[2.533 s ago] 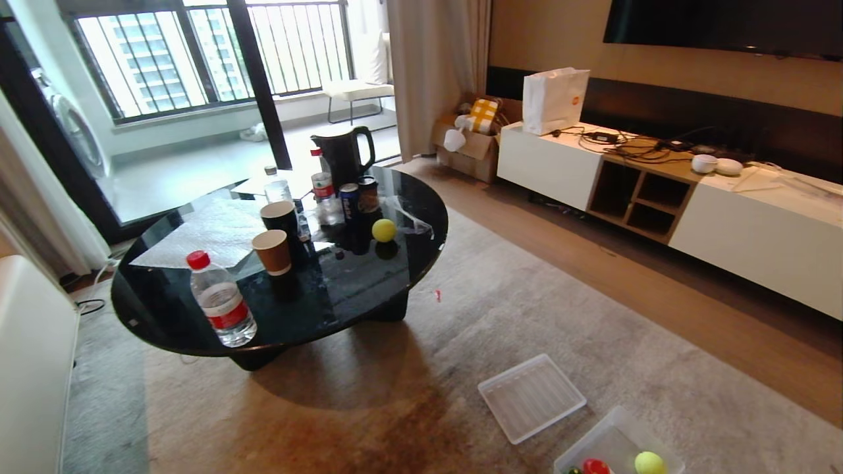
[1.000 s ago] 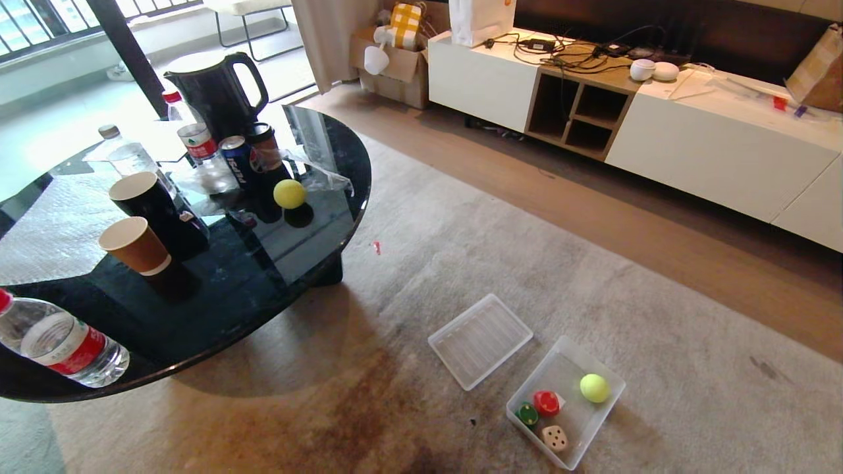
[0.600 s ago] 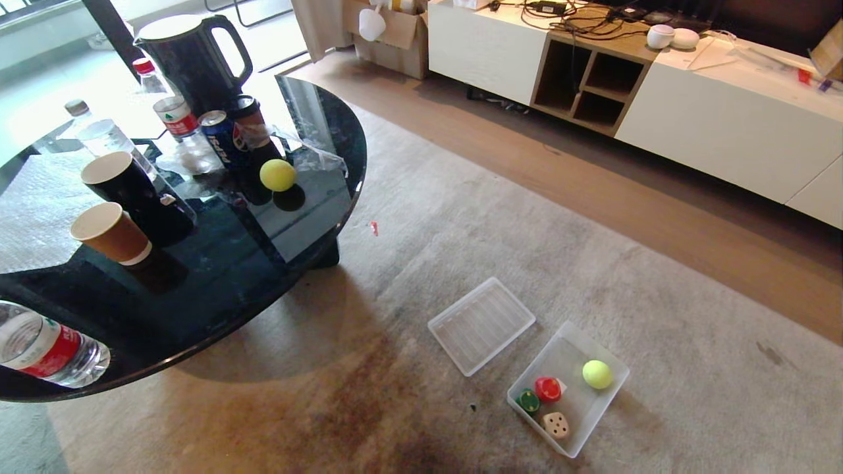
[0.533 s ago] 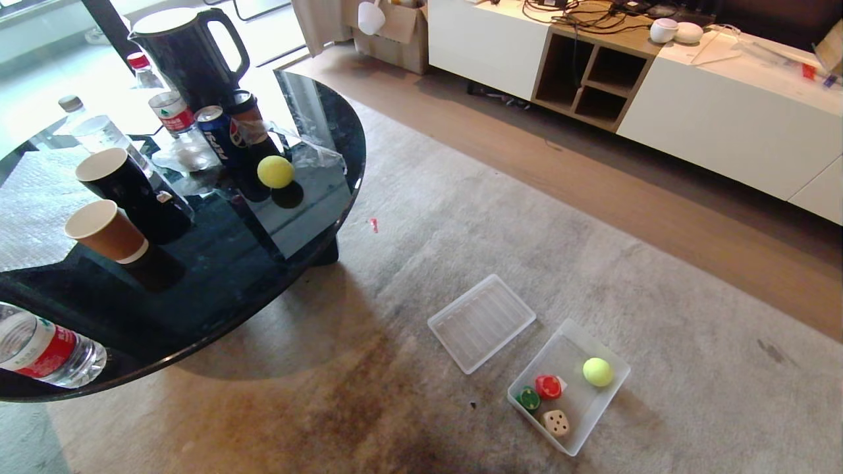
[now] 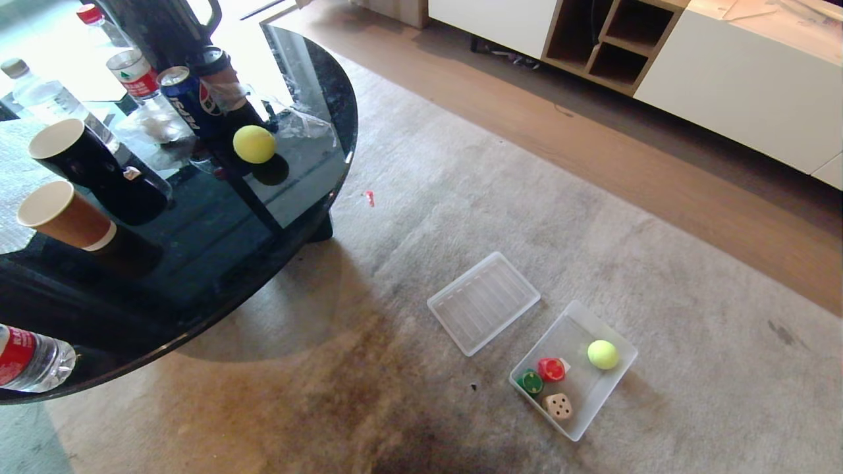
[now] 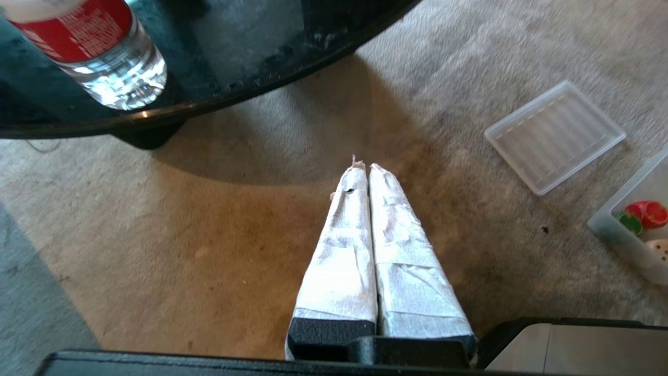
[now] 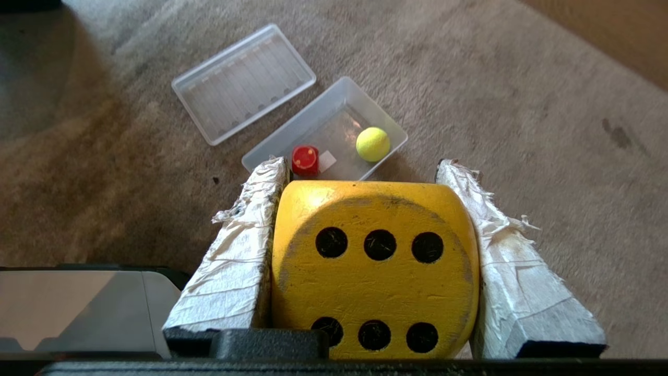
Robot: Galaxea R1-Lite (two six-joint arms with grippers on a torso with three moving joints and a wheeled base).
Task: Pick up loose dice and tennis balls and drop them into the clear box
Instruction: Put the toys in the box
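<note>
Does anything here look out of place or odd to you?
One tennis ball sits up on the black table among cups and cans, while the other is already in the clear box on the carpet. The box's lid lies loose beside it, and a dark stain marks the carpet.

The clear box (image 5: 622,378) lies on the carpet and holds one tennis ball (image 5: 602,354) and three dice (red (image 5: 551,369), green (image 5: 529,382), beige (image 5: 558,406)). A yellow die (image 7: 374,269) shows six dots, and a second ball (image 5: 253,144) rests on the table.

we see: grey rug (image 5: 527,217) | wood floor (image 5: 658,171) beyond rug | white cabinet (image 5: 737,99) past floor | black table (image 5: 217,243) on rug
</note>
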